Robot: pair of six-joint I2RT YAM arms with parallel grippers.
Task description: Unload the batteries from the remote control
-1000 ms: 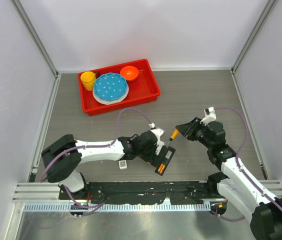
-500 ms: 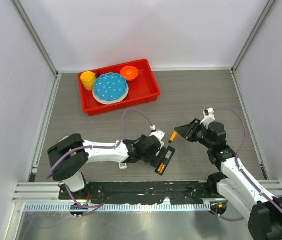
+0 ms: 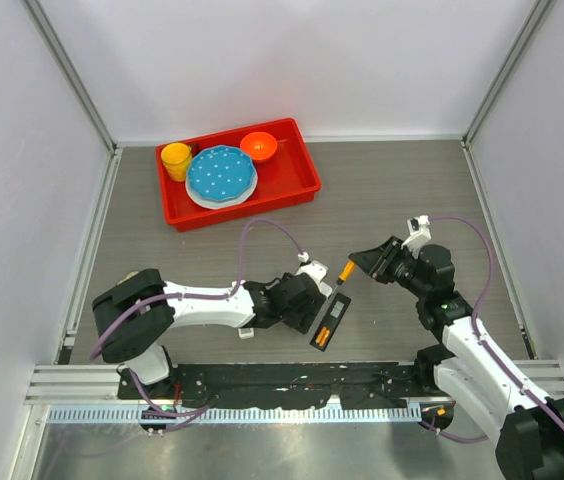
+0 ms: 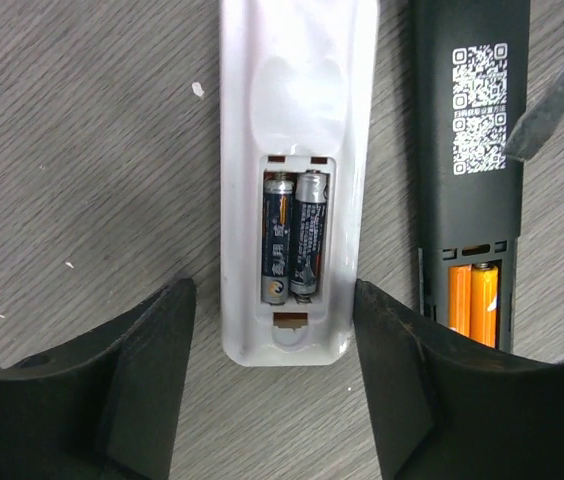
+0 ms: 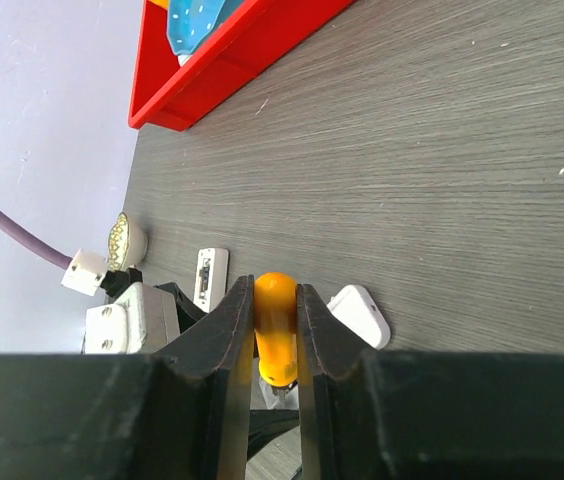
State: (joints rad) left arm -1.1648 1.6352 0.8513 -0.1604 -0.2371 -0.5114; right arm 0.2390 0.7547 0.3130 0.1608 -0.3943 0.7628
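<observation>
Now, your left tool (image 4: pixel 272 320) hangs with its fingers spread, one on each side of the near end of the white remote (image 4: pixel 297 90), which lies back up on the counter (image 4: pixel 82 150). Two dark batteries (image 4: pixel 295 235) sit side by side in its uncovered bay, just ahead of the fingertips. Their long axis runs straight away from the tool, along the remote, so the closing line crosses them squarely. Just beside it on the right, the black remote (image 4: pixel 467 200) holds two orange batteries (image 4: pixel 472 300), lying parallel. Your right tool (image 5: pixel 274 292) is clamped on the orange screwdriver (image 5: pixel 275 340), whose blade reaches over the black remote, but your left arm is nearer that pair.
</observation>
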